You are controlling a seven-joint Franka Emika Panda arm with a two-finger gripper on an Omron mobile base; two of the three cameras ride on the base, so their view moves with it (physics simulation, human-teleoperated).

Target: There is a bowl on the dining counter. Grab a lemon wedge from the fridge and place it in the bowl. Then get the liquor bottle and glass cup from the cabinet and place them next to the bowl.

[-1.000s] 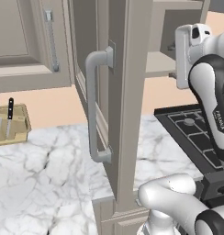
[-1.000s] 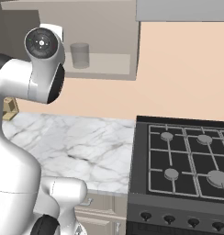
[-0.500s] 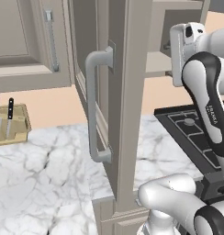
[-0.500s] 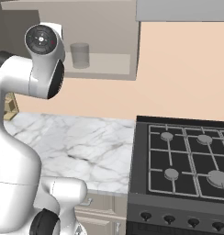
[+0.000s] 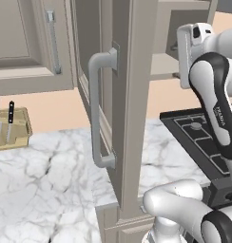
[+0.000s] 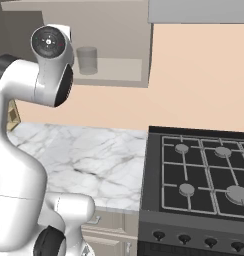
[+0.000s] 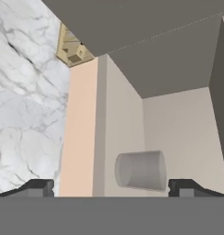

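With the arm raised to the open upper cabinet (image 6: 114,45), the fingers (image 7: 111,186) stand wide apart and grip nothing. Seen from the hand, the glass cup (image 7: 140,170) sits between the two tips and a bit beyond them, not touching either; that view is rolled, so the cup looks as if it lies on its side. From the right base view the glass cup (image 6: 87,60) stands upright on the cabinet shelf (image 6: 119,67), just beside the round white wrist joint (image 6: 50,42), which hides the shelf to the cup's left. Nothing stands between the fingers and the cup.

From the left base view the open cabinet door (image 5: 120,104) swings out edge-on toward the onlooker, its long grey handle (image 5: 98,109) facing left; the door blocks most of the cabinet interior, and the cup cannot be seen there. The hand (image 5: 191,52) is up at shelf level beyond the door's edge.

Below, a white grey-veined marble surface (image 6: 89,160) runs along a peach wall (image 6: 194,75). A black gas stove (image 6: 204,175) sits to its right, touching the marble edge. A wooden knife block (image 5: 11,128) with dark handles stands far left on the marble, well apart from the arm. Another closed cabinet door (image 5: 27,42) hangs above it.
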